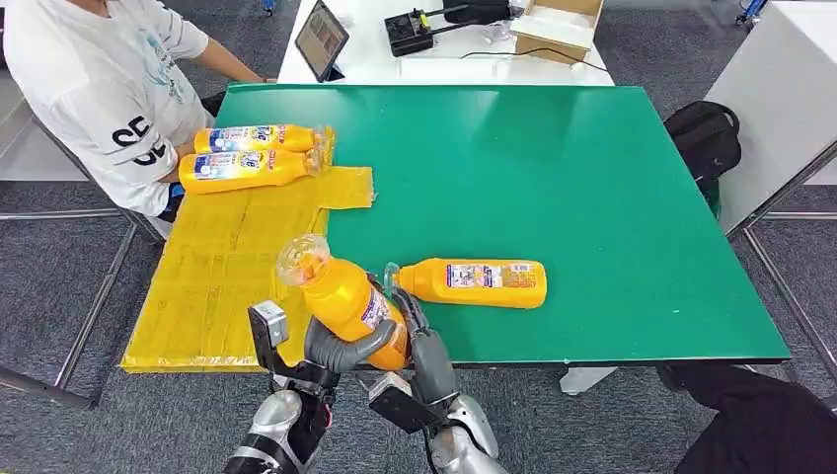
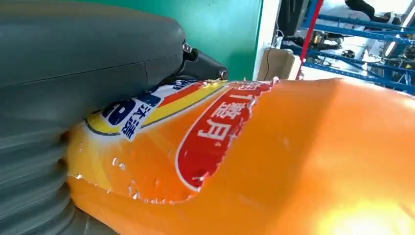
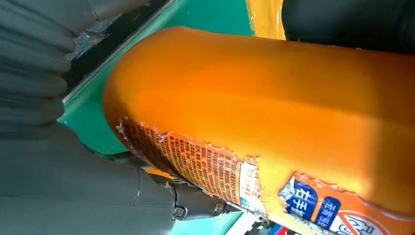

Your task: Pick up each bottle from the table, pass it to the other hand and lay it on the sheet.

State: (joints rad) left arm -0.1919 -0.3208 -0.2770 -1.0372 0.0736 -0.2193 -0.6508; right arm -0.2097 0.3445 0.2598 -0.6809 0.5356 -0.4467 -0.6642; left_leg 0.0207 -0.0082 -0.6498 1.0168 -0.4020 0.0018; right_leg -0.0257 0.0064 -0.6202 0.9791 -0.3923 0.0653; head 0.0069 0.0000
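both hands on one orange bottle [image 1: 344, 296] here, at the near edge of the green tabletop [image 1: 592, 197], right beside the yellow sheet [image 1: 217, 267]. the bottle is tilted, clear cap end up toward the sheet, its base buried between the hands. the left hand [image 1: 341, 348] wraps a thick grey thumb across the bottle's lower body, a firm hold. the right hand [image 1: 419, 336] lies against the bottle's other side with dark fingers running up it; the right wrist view puts the thumb [image 3: 147, 205] under the torn label, so it grips too, though the fingertips are hidden behind the bottle. in the left wrist view the bottle's label [image 2: 205, 132] is peeled and ragged, the text partly cut off.

a second bottle [image 1: 474, 282] lies flat on the tabletop just beyond the right hand, cap pointing at the held one, not touching it as far as i can see. two more bottles [image 1: 252, 155] lie side by side on the sheet's far end. a person in a white shirt [image 1: 99, 89] sits at that corner, partly out of frame.
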